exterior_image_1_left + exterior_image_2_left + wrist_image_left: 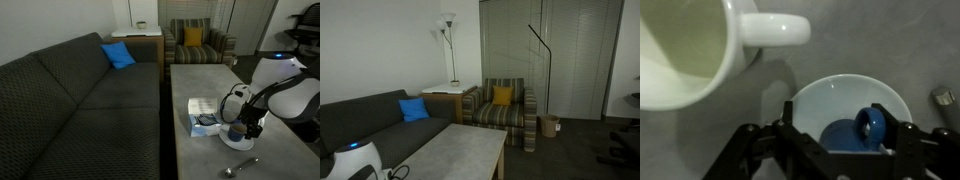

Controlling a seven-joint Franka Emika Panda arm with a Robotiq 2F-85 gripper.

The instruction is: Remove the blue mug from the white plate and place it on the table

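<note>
Wrist view showed the white mug (690,45) at left, then the white plate (825,98) carrying the blue mug (847,135). The gripper (843,142) straddled it, jaws wide, apparently untouching. It should centre, close squarely and lift straight up.

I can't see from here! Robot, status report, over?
Gripper open, straddling blue mug. Blue mug on white plate, not yet on table. White mug close beside plate, watch it.
</note>
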